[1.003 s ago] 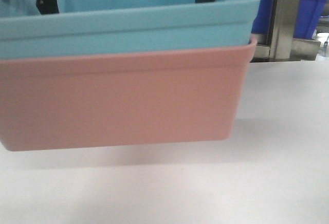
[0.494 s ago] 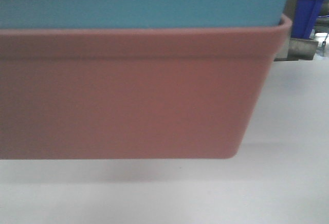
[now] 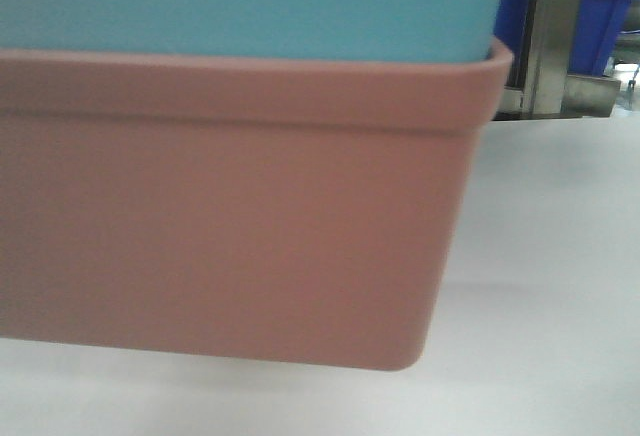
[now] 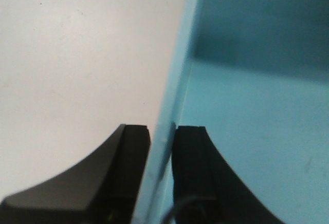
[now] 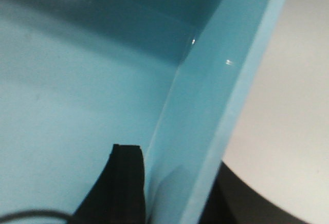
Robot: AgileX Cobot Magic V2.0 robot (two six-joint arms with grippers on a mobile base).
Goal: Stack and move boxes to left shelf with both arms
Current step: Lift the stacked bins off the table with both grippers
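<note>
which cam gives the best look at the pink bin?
Exterior front-facing: the pink bin fills the frame, its side wall and rim plain, the turquoise bin nested inside. Neither wrist view shows any pink, only the turquoise bin's wall and floor.

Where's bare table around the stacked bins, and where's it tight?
Bare table right of the pink bin, up to the steel post and blue crates behind; also a strip in front of it. Tight: left pincer and right pincer each clamp a turquoise bin wall.

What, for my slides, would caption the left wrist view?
Left hand pinching a wall of the blue bin, above the table.
</note>
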